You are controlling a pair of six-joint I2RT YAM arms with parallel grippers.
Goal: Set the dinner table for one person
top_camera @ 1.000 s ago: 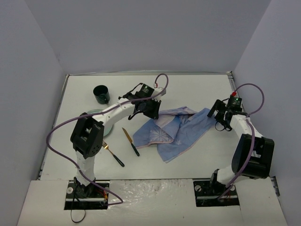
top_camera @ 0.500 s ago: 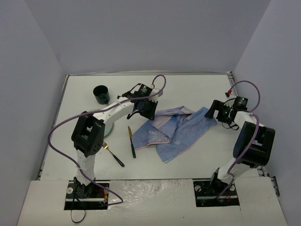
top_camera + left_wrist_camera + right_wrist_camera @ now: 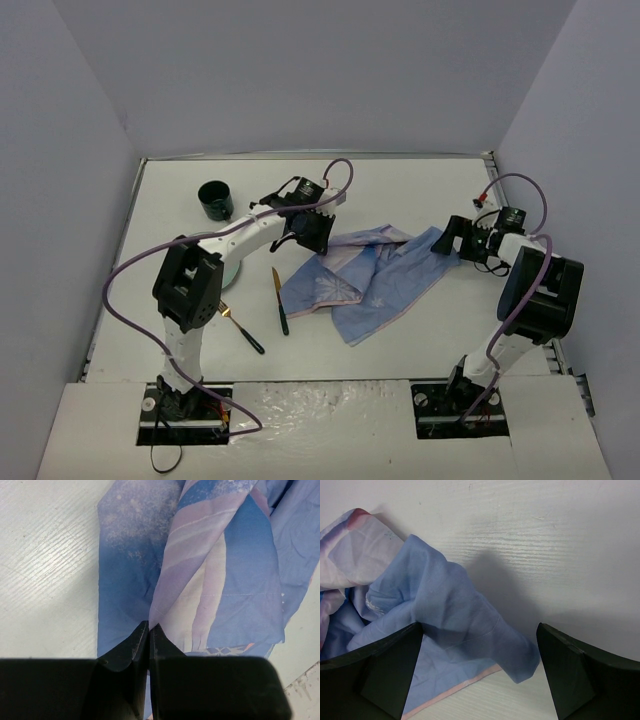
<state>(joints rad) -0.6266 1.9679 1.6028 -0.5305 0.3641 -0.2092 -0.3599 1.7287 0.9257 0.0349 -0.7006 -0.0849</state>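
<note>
The white dinner table [image 3: 400,190] carries a crumpled blue printed cloth [image 3: 365,275] at its middle. My left gripper [image 3: 306,230] is shut on the cloth's upper left edge. In the left wrist view its jaws [image 3: 149,626] pinch a pale fold of the cloth [image 3: 225,570]. My right gripper [image 3: 452,240] is open at the cloth's right corner. In the right wrist view [image 3: 479,630] its fingers [image 3: 390,672] stand on either side of that blue corner [image 3: 470,625] without touching it.
A dark green cup [image 3: 215,200] stands at the back left. A pale plate [image 3: 212,268] lies partly under my left arm. A gold-bladed knife [image 3: 279,300] and a gold fork [image 3: 242,330], both black-handled, lie left of the cloth.
My right gripper has swung left to the cloth's right corner. My left gripper has shifted slightly left and back with the cloth. The knife has turned to lie more upright.
</note>
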